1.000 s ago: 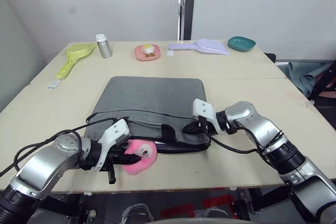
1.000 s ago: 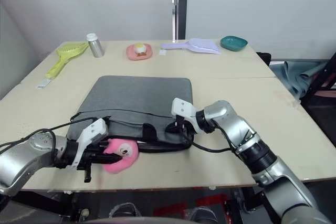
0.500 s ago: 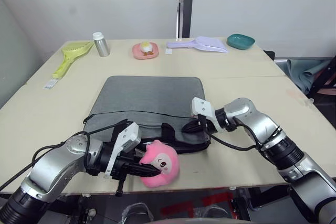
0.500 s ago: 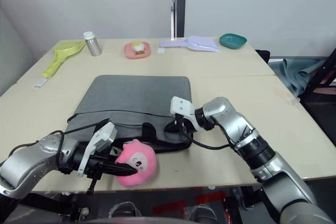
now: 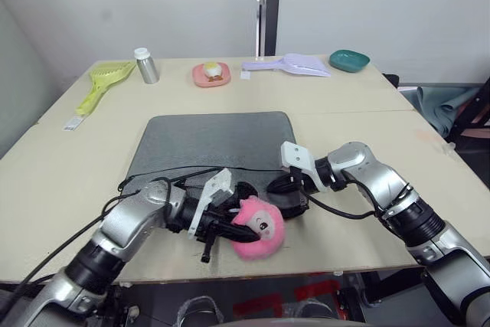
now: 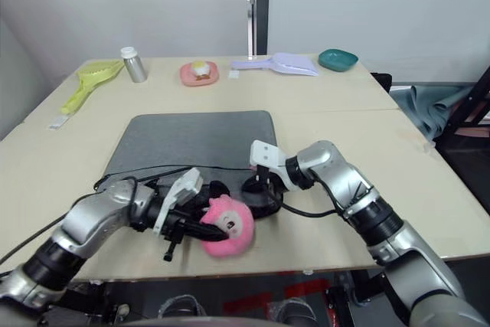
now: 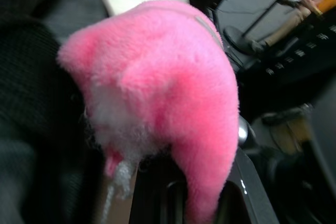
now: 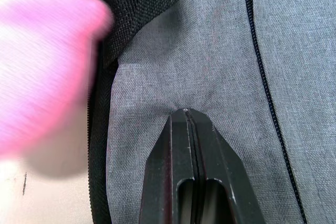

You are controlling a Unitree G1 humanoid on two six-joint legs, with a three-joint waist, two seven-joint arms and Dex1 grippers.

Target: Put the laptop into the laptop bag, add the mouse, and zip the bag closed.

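We see the laptop bag (image 5: 210,147) lying flat at the centre of the frame on the table (image 5: 367,124). At its near edge, low in the frame, our left gripper (image 5: 230,229) is clamped on a pink plush toy (image 5: 260,229), which rests on the table against the bag's black handles (image 5: 245,191). Just right of the toy, our right gripper (image 8: 190,129) has its fingers pressed together, resting on the bag's grey fabric near the zipper (image 8: 262,77).

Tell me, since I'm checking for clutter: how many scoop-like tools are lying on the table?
2: a yellow-green scoop at the far left corner, beside the metal bottle, and a lavender scoop along the far edge, next to the teal dish.
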